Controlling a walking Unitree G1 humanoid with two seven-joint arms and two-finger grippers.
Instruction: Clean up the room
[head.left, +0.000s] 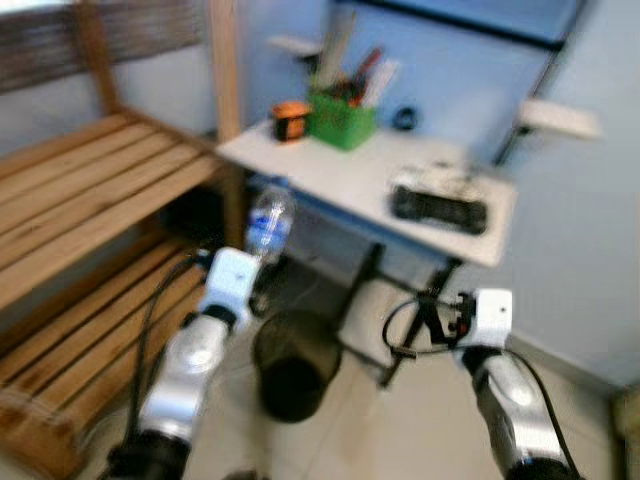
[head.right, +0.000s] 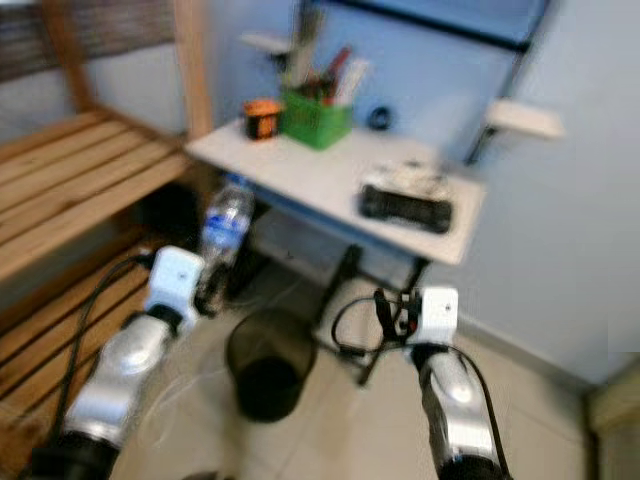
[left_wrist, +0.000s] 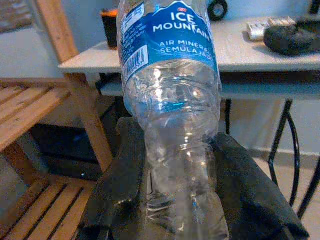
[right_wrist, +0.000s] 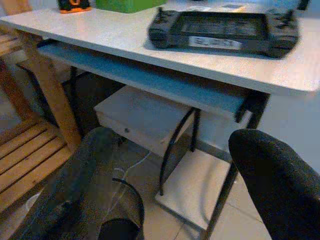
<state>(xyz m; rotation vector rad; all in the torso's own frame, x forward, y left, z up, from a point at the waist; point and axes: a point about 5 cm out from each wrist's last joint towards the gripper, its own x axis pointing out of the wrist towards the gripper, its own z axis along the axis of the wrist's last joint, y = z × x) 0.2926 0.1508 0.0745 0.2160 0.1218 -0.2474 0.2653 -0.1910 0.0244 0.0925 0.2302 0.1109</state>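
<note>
Blue walls back a small white counter (head.left: 350, 175) with black metal legs, standing beside slatted wooden shelving (head.left: 80, 200); head views are motion-blurred. Task item: a clear plastic water bottle (left_wrist: 172, 95) with a blue "Ice Mountain" label, crumpled and apparently empty, held upright in the left gripper (left_wrist: 180, 185). Left fingers (left_wrist: 122, 175) are closed against the lower part of the bottle from both sides, label end pointing away from the wrist. In the head views the bottle (head.left: 268, 225) sits raised in front of the counter's near-left corner, above and just left of a dark mesh waste bin (head.left: 293, 365) standing on the pale floor. Right gripper (right_wrist: 170, 195) hangs lower right, in front of the counter's leg frame; its fingers (right_wrist: 272, 175) are spread wide apart with nothing between them. Through that gap the rim of the bin, a loose cable and the counter's lower shelf can be seen. On the counter: a black controller-like device (head.left: 440, 208) near the right edge, a green holder (head.left: 341, 118) stuffed with pens at the back, and a small orange-and-black object (head.left: 291, 121) just beside it at the left corner.
</note>
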